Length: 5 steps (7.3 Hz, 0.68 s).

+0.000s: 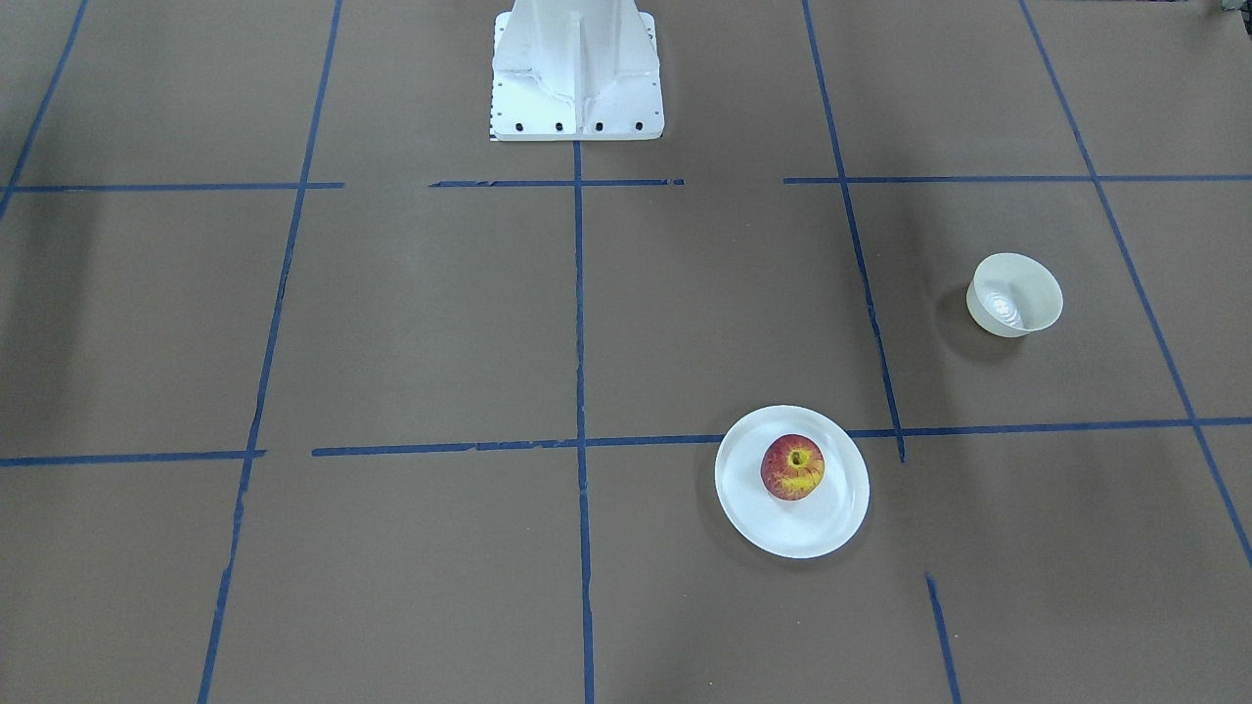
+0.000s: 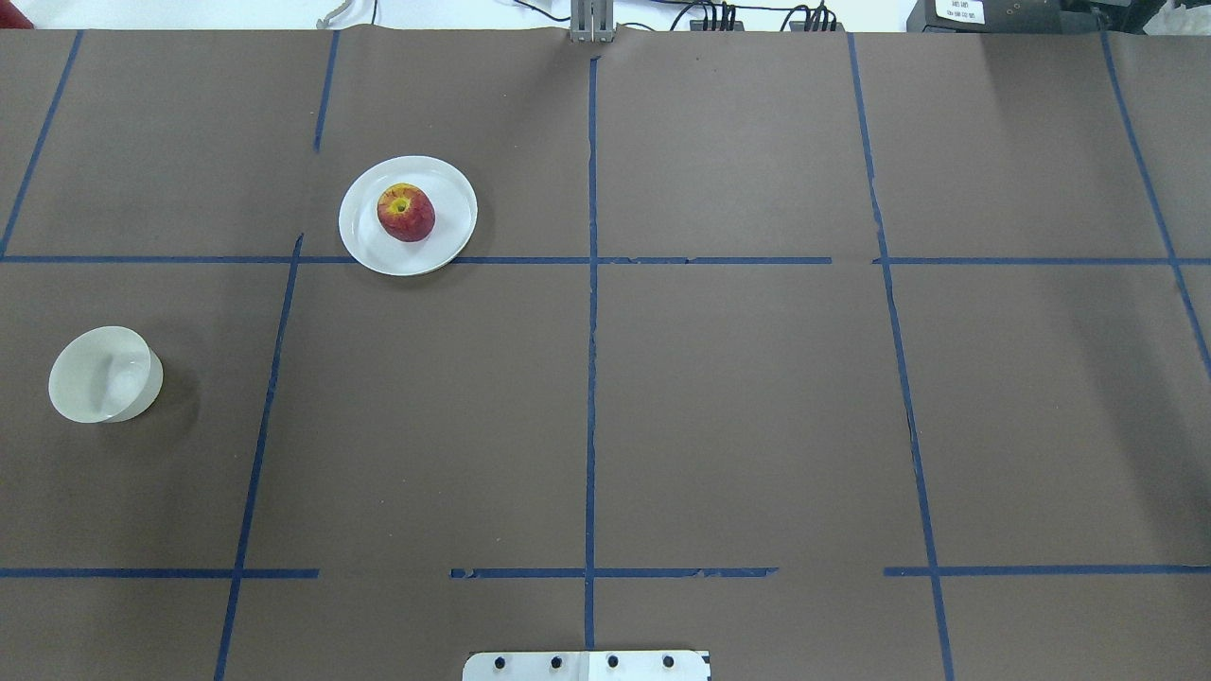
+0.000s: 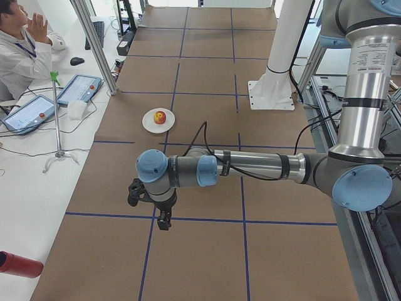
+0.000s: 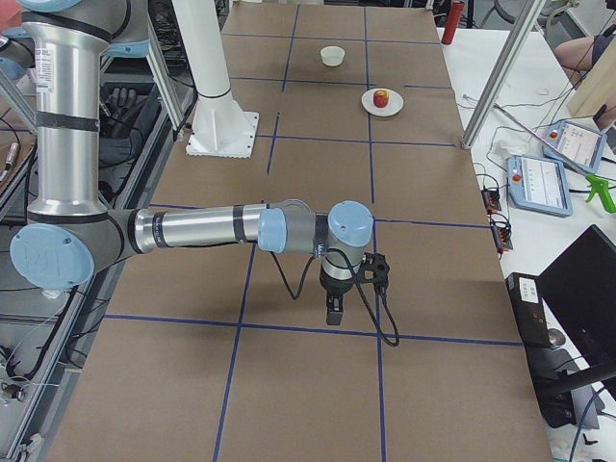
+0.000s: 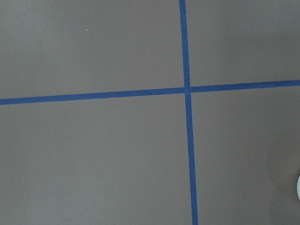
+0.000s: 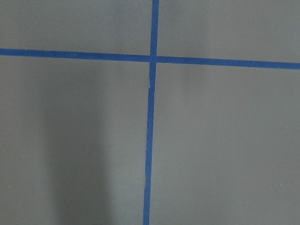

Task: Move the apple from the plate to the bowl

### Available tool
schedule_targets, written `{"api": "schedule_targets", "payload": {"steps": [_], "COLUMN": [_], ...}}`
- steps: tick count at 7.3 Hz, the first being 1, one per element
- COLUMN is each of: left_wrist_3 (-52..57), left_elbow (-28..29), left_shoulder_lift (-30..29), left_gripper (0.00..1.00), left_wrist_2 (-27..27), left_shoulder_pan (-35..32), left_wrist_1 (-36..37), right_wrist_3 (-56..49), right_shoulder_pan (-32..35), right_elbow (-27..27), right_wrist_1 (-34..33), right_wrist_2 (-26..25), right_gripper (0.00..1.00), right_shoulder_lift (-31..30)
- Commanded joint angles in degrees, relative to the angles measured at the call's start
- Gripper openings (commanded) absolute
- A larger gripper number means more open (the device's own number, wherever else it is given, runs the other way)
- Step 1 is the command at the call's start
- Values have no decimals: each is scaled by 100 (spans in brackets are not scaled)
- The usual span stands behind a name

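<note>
A: What is the surface like, and the room around it?

B: A wide table point(image 2: 738, 407) covered in matte brown paper, marked into large rectangles by strips of blue tape point(image 2: 590, 378). The robot's white metal pedestal point(image 1: 577, 68) is bolted at the middle of its own edge. Along the opposite side runs a white bench, where a person in a white coat point(image 3: 19, 53) sits beside two blue-framed tablets point(image 3: 78, 89). A red bottle point(image 3: 17, 263) lies on the same bench.

A: And the claws?

B: The left gripper point(image 3: 164, 221) hangs from a horizontally stretched arm and points straight down. It is above the paper near a tape line and touches nothing. The right gripper point(image 4: 334, 313) hangs the same way at the table's other end. Each shows only in a side view, so I cannot tell whether the fingers are spread or pressed together. Both wrist cameras see only paper and crossing tape, except for a bit of a white dish's rim at the left one's right edge.

A: Where is the apple?

B: The small round red apple with yellow patches point(image 2: 406, 212) sits dimple up about mid-plate, on the flat round white plate point(image 2: 364, 241). That plate lies in the robot's left half, toward the far side, with its near rim over a tape line. The small deep cream-white bowl point(image 2: 104, 374) stands upright and empty. It is well apart from the plate, farther to the robot's left and nearer the robot.
</note>
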Motion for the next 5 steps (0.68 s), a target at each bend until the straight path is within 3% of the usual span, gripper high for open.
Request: {"api": "schedule_targets", "payload": {"steps": [1, 4, 5], "left_wrist_3": [-81, -21, -99], "left_elbow": [-109, -398, -487], "left_shoulder_lift": [74, 135, 127], "left_gripper": [100, 100, 100], "left_wrist_2": [-48, -57, -92], "left_shoulder_pan": [3, 109, 378], "left_wrist_1": [-75, -101, -458], "right_wrist_3": [3, 3, 3], "right_shoulder_pan": [0, 0, 0], "right_elbow": [3, 3, -5], "right_wrist_1": [-1, -1, -1], "right_wrist_2": [0, 0, 0], "right_gripper": [100, 100, 100], "right_shoulder_lift": [0, 0, 0]}}
